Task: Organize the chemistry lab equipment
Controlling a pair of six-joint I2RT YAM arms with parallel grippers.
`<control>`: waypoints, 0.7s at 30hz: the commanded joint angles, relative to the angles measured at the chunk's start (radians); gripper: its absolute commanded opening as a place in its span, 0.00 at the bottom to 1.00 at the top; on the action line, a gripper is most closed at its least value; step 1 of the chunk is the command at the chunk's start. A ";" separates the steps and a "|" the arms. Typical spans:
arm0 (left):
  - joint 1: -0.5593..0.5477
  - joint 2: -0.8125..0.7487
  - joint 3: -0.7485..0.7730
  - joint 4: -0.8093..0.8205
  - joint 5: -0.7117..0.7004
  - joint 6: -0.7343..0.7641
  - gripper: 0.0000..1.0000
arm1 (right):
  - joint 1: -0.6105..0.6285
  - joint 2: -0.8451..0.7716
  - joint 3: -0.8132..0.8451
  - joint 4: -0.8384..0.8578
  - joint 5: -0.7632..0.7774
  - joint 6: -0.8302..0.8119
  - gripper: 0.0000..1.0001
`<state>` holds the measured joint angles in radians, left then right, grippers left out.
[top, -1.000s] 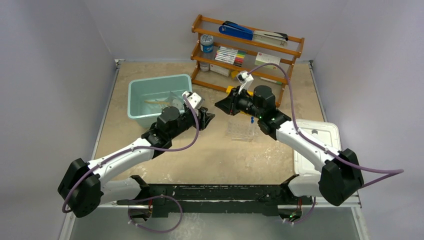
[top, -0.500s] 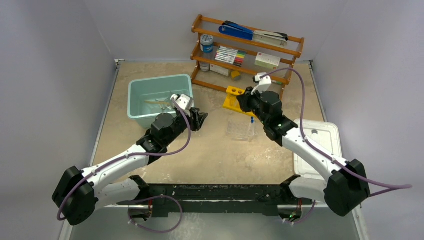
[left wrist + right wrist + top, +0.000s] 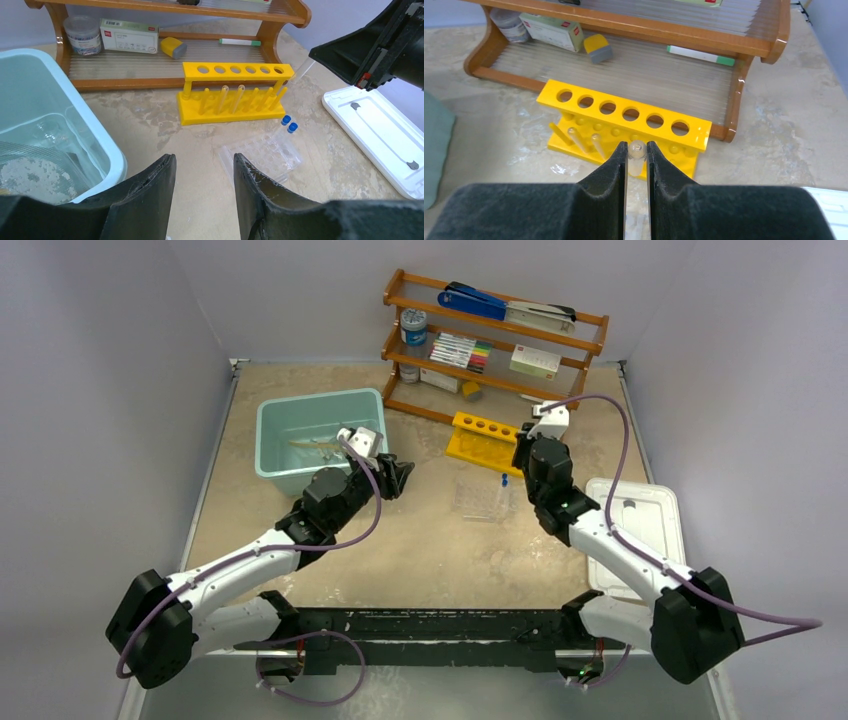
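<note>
Now beside the teal bin point(image 3: 270, 430) the left gripper point(image 3: 202, 165) hangs spread and empty. The right gripper point(image 3: 637, 150) has swung rightward off the yellow rack point(image 3: 484, 440), baring its holes, so an insertion looks near. Both wrist views show it pinching a clear test tube point(image 3: 637, 159), poised just before the rack.

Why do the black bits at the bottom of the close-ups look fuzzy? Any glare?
Right wrist view: the right gripper, shut on a test tube, blurs, too near the lens; the yellow rack is sharp; the wooden shelf shows a glint. Left wrist view: the open left gripper is soft too. Top external view: even light, faint shadows on the table.
</note>
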<state>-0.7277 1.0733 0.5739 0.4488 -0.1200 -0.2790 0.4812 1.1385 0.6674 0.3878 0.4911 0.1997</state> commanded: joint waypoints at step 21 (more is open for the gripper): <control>0.001 -0.020 -0.029 0.053 -0.014 -0.006 0.46 | -0.051 0.165 0.017 0.168 0.058 0.003 0.05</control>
<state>-0.7273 1.0775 0.5575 0.4549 -0.1246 -0.2878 0.4355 1.2922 0.6518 0.4793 0.5362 0.1970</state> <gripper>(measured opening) 0.457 0.178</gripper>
